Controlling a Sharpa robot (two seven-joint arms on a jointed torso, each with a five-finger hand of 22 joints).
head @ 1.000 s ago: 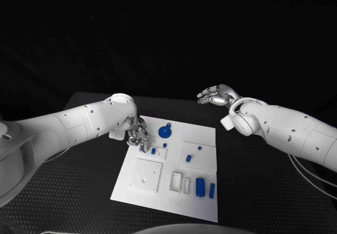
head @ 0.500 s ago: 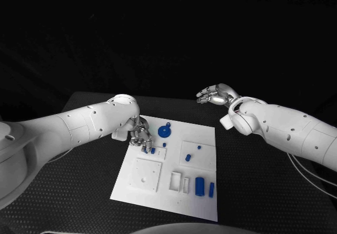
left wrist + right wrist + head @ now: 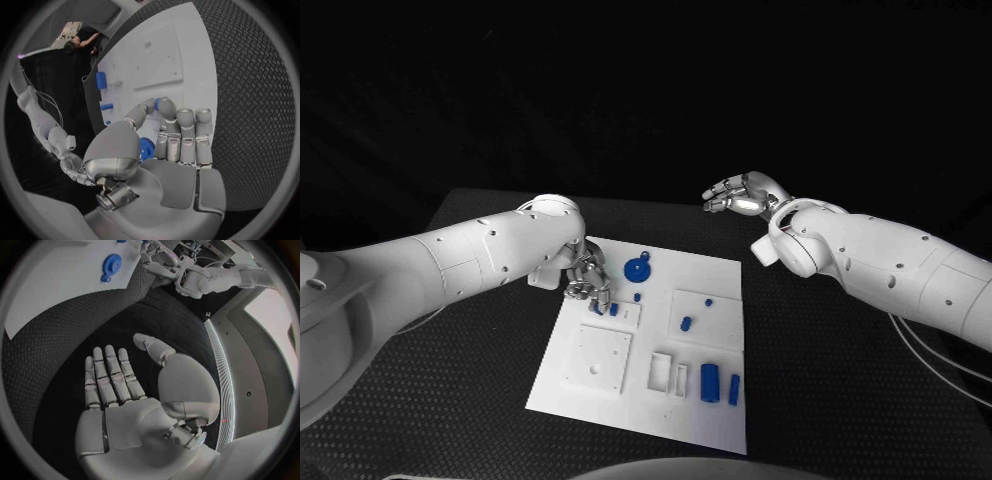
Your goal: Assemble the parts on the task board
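On the black table [image 3: 473, 400] the white task board [image 3: 625, 400] lies between the two arms, and we note the left robot hand [image 3: 584, 285] poised over its far left corner, fingers pointing down at the plate. Directly under those fingers [image 3: 599, 297] sit two small blue parts; the one we can see clearly, a short peg [image 3: 615, 310], stands just beside the fingertips, and we cannot tell whether it is touched. In the left wrist view the same hand [image 3: 164, 150] has its fingers straight and close together, thumb curled in toward them, a small blue part most likely held between thumb and forefinger; another blue part shows partly hidden between thumb and palm. The round blue disc part [image 3: 638, 268] lies flat near the board's far edge, just beside this hand on its inner side. Two elongated blue parts [image 3: 711, 380] lie side by side near the board's near right corner, well apart from both hands, long axes running roughly from near edge to far edge of the plate. Two smaller blue pieces [image 3: 687, 323] sit in the square block at mid-right. The right robot hand [image 3: 740, 195] is raised beyond the board's far right corner, well apart from every part; in the right wrist view it [image 3: 122, 385] is spread flat, palm showing, holding nothing.
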